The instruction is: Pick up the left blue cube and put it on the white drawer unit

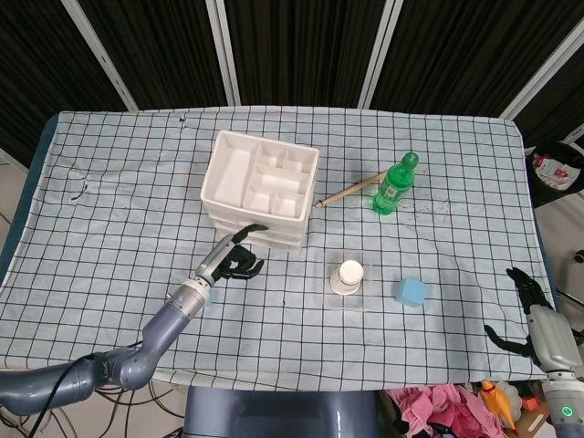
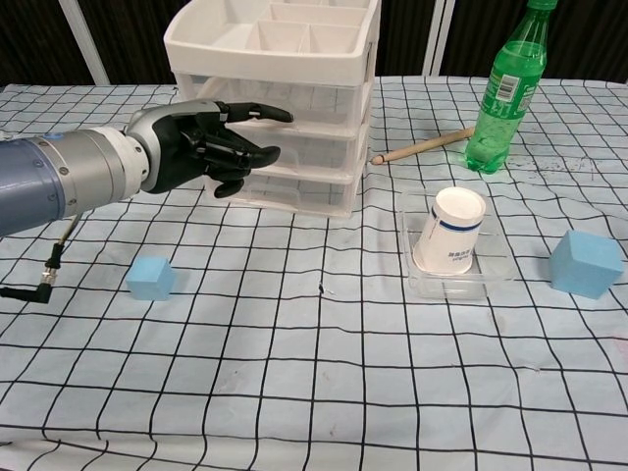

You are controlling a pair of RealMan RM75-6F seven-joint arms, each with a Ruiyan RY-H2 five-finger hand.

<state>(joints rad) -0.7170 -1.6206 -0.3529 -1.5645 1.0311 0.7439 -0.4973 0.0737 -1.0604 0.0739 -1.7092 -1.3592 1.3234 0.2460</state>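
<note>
The left blue cube (image 2: 149,278) lies on the checked cloth, near the front left in the chest view; in the head view my left forearm covers it. My left hand (image 2: 211,147) (image 1: 233,260) hovers above and behind the cube, just in front of the white drawer unit (image 2: 265,61) (image 1: 212,173). It holds nothing, with one finger stretched toward the drawers and the others loosely curled. My right hand (image 1: 529,315) hangs off the table's front right corner with its fingers spread and nothing in them.
A second blue cube (image 2: 586,263) (image 1: 411,292) sits at the right. A paper cup (image 2: 451,231) stands upside down in a clear tray (image 2: 491,280). A green bottle (image 2: 502,88) and a wooden stick (image 2: 422,147) lie behind them.
</note>
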